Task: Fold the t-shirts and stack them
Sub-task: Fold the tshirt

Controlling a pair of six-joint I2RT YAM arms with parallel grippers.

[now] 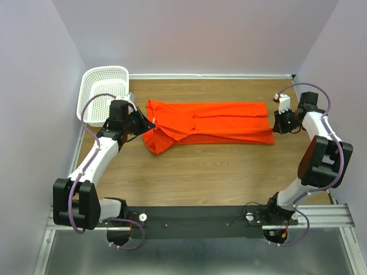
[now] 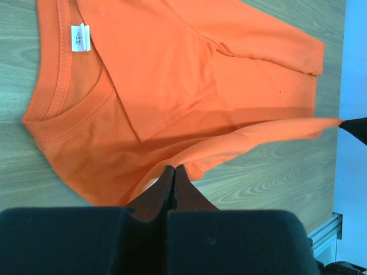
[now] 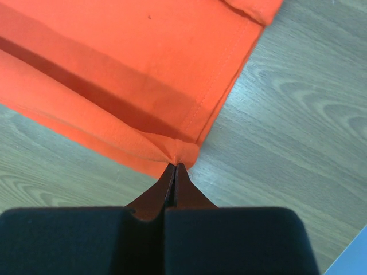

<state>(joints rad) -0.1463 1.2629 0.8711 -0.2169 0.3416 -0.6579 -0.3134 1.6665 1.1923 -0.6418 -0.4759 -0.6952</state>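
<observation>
Overhead plus wrist close-ups, shared t-shirt

Left hand, right hand low, spread wide, both clamped on t-shirt.

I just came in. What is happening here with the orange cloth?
Two robot arms hold an orange t-shirt on the table. The left gripper pinches its edge at the collar end, the right gripper pinches a hem corner. The shirt lies stretched between them, partly folded lengthwise.
</observation>
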